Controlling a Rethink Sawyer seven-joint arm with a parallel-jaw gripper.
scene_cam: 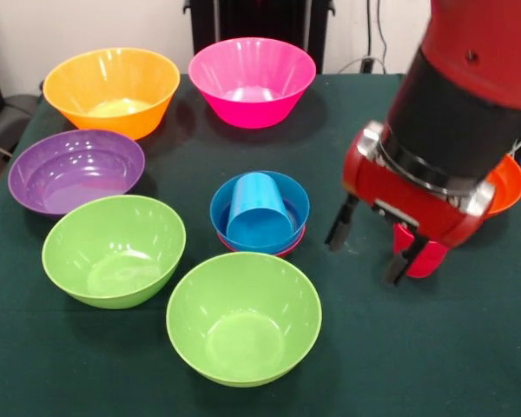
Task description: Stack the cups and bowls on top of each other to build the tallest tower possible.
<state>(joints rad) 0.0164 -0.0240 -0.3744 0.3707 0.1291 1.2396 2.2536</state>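
Green cloth covers the bench (469, 365); landmark is the tower (260, 215), a blue bowl on a red piece with the blue cup tipped inside; large bowls ring its far, left and near sides; to its right the gripper (375, 252) hangs open, empty, beside the red cup (428, 256); moving left toward the tower seems next; right edge close.
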